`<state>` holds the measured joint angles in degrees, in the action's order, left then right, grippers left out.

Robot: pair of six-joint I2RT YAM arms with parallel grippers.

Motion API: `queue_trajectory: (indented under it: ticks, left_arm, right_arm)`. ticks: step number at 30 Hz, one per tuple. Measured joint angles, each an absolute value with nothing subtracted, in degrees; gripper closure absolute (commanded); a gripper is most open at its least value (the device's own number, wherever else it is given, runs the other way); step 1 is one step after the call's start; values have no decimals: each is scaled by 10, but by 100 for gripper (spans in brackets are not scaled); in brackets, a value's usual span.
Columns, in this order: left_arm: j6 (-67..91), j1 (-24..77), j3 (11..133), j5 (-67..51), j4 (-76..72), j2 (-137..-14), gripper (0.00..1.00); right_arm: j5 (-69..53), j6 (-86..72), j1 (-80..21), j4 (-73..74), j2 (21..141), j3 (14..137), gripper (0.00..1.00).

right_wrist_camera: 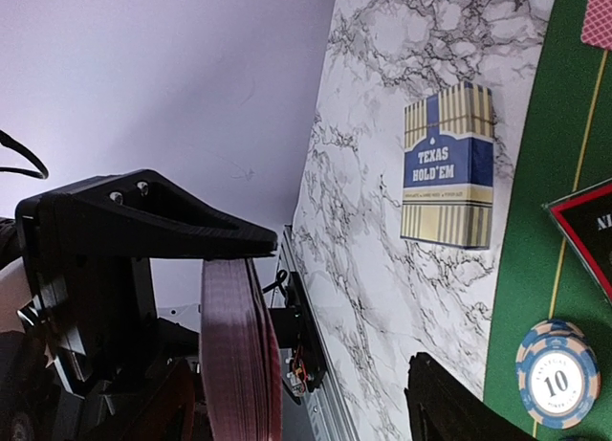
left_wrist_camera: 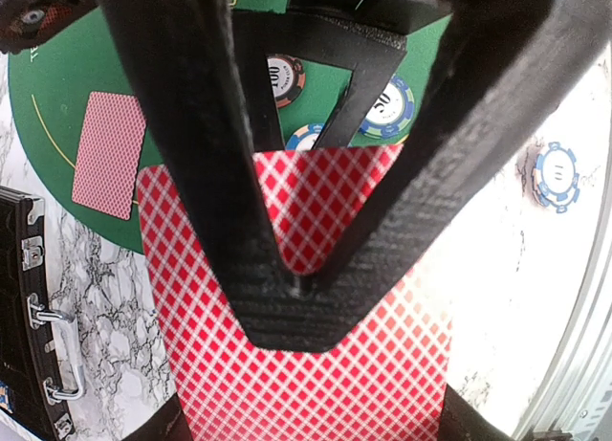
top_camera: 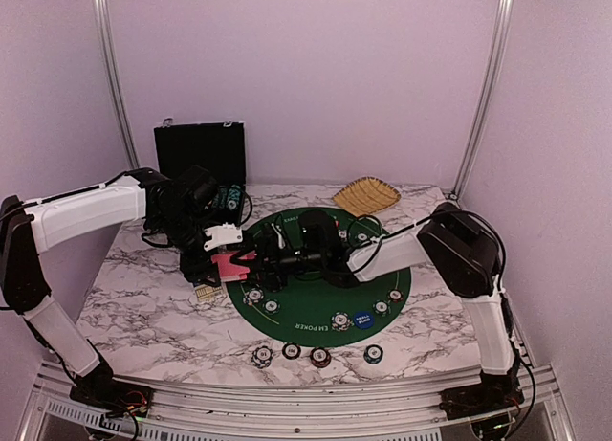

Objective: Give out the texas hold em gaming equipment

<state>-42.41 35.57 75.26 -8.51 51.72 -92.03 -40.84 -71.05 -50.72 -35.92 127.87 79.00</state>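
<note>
Red-backed cards (left_wrist_camera: 382,384), clamped in the left gripper's (left_wrist_camera: 296,307) jaws at the green mat's (top_camera: 316,302) edge, seem offered to the right gripper's (top_camera: 266,265) parted jaws.

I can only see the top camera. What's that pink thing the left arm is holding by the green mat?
Observer: The left wrist camera shows the left gripper shut on playing cards with red-and-white lattice backs.
Operator: Is it just one card?
Observer: No. The right wrist camera sees them edge-on, and it is a thick stack of many cards.
</note>
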Motion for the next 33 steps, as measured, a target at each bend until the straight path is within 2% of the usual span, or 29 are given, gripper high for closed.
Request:
queue_trajectory:
  ticks: [25, 33]
  left_arm:
    - [-424, 353, 759, -81, 522, -920, 98]
    - [-424, 355, 761, -81, 522, -920, 98]
  right_arm:
    - [-421, -681, -511, -305, 1279, 835, 21]
    - [-427, -690, -525, -305, 1294, 846, 30]
